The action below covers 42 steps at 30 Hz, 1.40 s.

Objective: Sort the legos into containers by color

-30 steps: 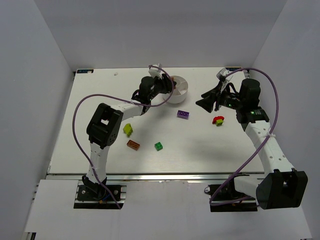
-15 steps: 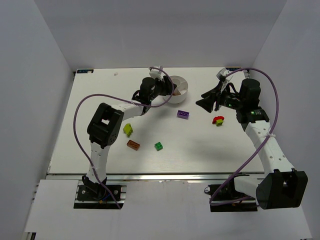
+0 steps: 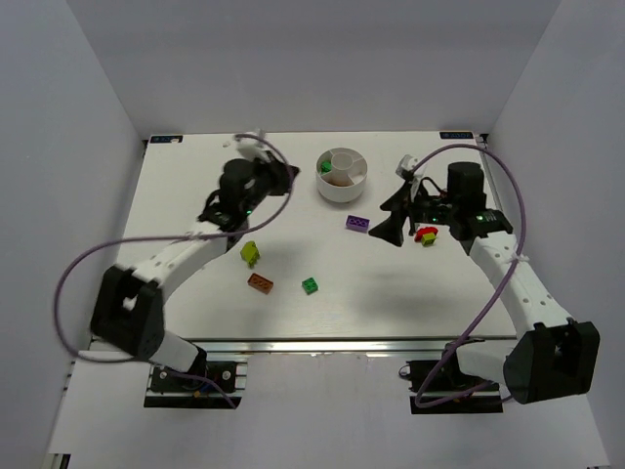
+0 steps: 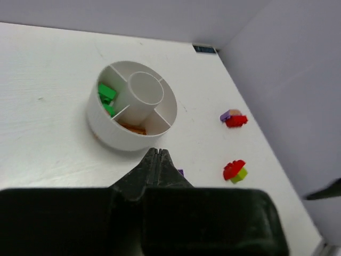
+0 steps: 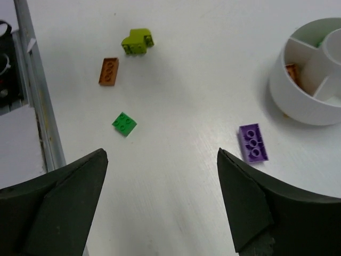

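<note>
Loose legos lie scattered on the white bench [image 3: 195,293]. A purple brick [image 3: 357,224] sits studs up, just near and right of the white dish [image 3: 341,191]. Nearer and further left are a green brick [image 3: 311,285], an orange brick [image 3: 260,282] and a yellow-green piece [image 3: 251,253], each apart from the others. To the right of the purple brick lies a red piece joined to a yellow-green one [image 4: 235,170]. Farther back, the left wrist view shows a red and purple cluster [image 4: 233,118].

The dish stands at the far middle of the bench, with wedge sections around a round central well. Green bricks [image 4: 106,95] lie in its left wedge and an orange piece [image 4: 132,128] in a near wedge. The central well looks bare.

The left fingers [image 4: 156,160] are pressed together with nothing between them. They hang above the bench, left of the dish and pointing toward it. The right fingers [image 5: 69,192] are spread wide and hold nothing. They hover over the bench near the purple brick, which shows close to the right-hand finger in the wrist view.
</note>
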Each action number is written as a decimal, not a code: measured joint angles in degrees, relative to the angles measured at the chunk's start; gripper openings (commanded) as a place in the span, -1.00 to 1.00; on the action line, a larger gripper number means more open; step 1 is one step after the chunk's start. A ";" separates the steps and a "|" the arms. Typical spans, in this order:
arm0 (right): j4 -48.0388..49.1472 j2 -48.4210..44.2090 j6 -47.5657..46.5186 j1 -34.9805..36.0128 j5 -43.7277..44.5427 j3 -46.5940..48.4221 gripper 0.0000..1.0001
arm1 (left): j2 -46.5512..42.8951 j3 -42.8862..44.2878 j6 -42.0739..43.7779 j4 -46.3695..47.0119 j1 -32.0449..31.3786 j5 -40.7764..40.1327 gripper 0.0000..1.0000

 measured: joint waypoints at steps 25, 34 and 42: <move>1.53 5.64 7.10 12.66 27.12 -1.07 0.79 | -22.97 -18.21 -43.19 -68.19 10.75 -5.68 0.56; 1.60 1.88 7.37 12.55 28.81 -4.24 0.79 | -11.47 -17.73 -43.32 -66.05 7.58 -3.37 0.58; 1.64 -0.24 6.60 11.76 29.42 -6.29 0.79 | -2.73 -11.28 -43.21 -64.28 6.84 -3.32 0.58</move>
